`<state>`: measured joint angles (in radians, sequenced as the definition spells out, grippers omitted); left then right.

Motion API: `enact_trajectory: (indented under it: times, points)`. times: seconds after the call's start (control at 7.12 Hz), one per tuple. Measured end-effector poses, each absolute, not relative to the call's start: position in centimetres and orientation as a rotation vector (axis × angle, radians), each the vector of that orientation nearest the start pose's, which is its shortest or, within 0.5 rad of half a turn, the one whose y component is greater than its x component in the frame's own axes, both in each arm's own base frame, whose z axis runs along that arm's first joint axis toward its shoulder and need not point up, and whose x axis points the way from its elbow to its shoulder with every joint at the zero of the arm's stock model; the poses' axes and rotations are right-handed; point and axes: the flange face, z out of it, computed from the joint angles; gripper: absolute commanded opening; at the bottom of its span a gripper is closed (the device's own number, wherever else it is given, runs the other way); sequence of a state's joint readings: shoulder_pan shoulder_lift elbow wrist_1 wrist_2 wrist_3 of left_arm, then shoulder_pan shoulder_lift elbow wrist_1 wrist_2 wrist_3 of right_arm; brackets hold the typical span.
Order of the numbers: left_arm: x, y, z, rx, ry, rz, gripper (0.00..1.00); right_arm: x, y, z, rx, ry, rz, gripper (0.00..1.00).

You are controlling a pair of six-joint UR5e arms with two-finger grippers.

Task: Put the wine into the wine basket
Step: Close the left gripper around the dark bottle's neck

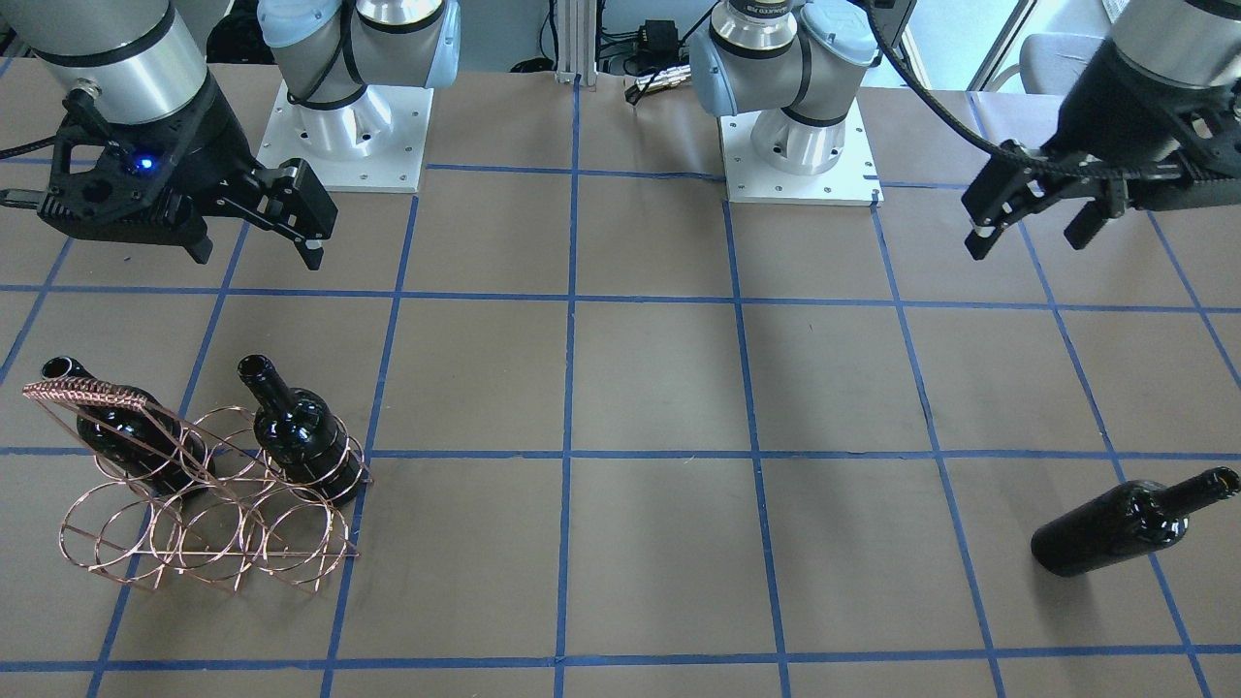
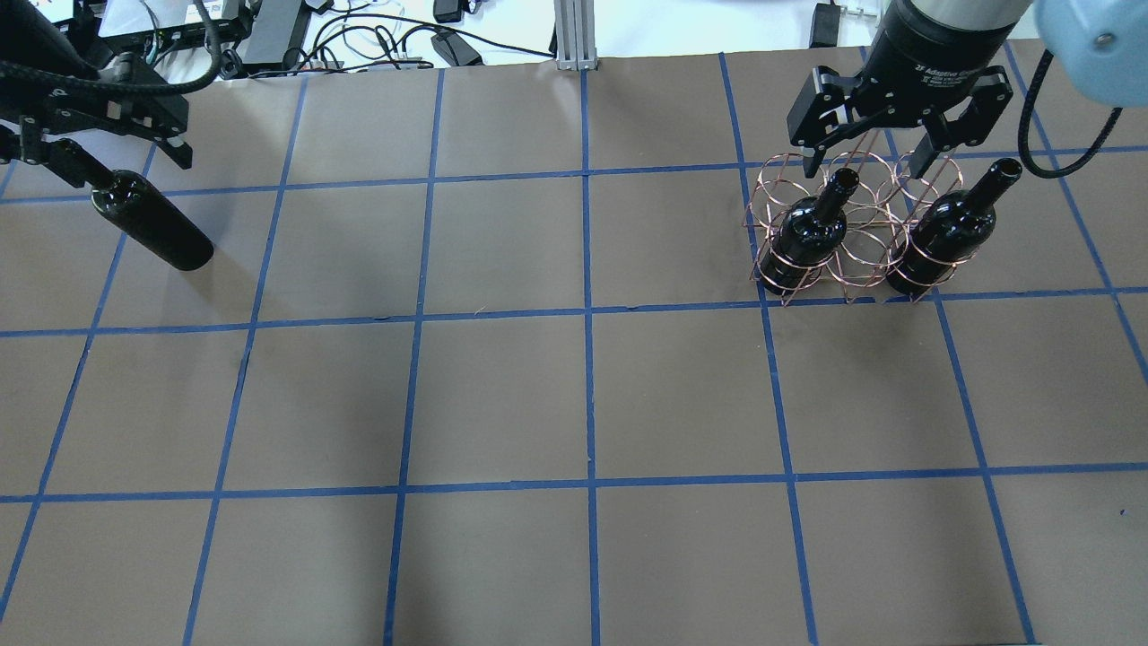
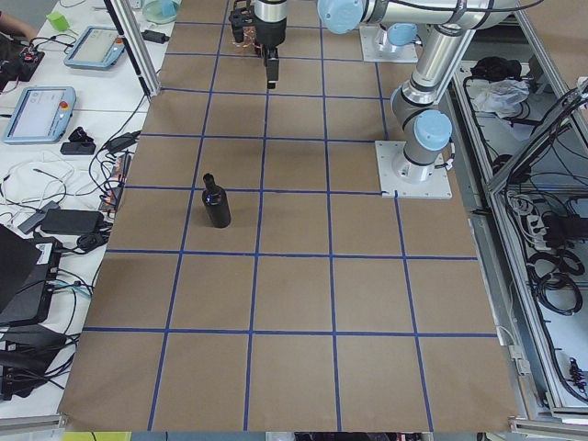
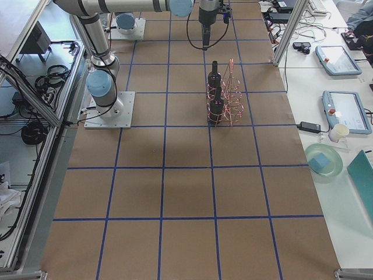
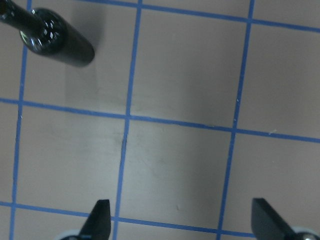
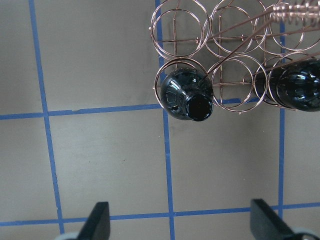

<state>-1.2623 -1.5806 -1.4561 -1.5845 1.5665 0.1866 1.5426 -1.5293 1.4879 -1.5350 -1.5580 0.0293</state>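
Observation:
The copper wire wine basket (image 1: 87, 393) stands on the table with two black wine bottles upright in its end rings (image 1: 301, 431) (image 1: 126, 427). It also shows in the overhead view (image 2: 859, 213) and the right wrist view (image 6: 182, 27). My right gripper (image 1: 257, 242) is open and empty, high above the basket, on the robot's side of it. A third wine bottle (image 1: 1125, 523) stands alone on the table; in the overhead view (image 2: 152, 224) its neck is hidden behind my left gripper (image 2: 112, 152). My left gripper (image 1: 1030, 233) is open and empty, well above this bottle (image 5: 55, 37).
The brown table (image 2: 583, 395) carries a grid of blue tape lines. The arms' white base plates (image 1: 800, 165) sit at the robot's edge. Cables and boxes (image 2: 269, 36) lie beyond the far edge. Side benches hold tablets (image 4: 344, 111) and a cup.

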Motion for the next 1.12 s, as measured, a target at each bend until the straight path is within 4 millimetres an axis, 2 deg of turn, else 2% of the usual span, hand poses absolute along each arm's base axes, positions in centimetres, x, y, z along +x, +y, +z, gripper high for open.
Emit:
enact_trajectory:
  times: [0.28, 0.56, 0.84, 1.12]
  points:
    - [9.8, -55.0, 51.4, -0.044, 3.098, -0.181, 1.0, 12.2, -51.2, 50.5, 0.072, 3.127, -0.008, 1.0]
    - [15.2, -58.4, 50.0, 0.019, 3.077, -0.226, 1.0, 12.2, -51.2, 50.6, 0.044, 3.128, -0.011, 1.0]
    - [19.6, -61.0, 48.4, 0.103, 3.064, -0.226, 1.0, 12.2, -51.2, 50.6, 0.05, 3.128, -0.02, 1.0]
    - [22.2, -62.6, 45.3, 0.135, 3.086, -0.22, 1.0, 12.2, -51.2, 50.7, 0.052, 3.13, -0.029, 1.0]
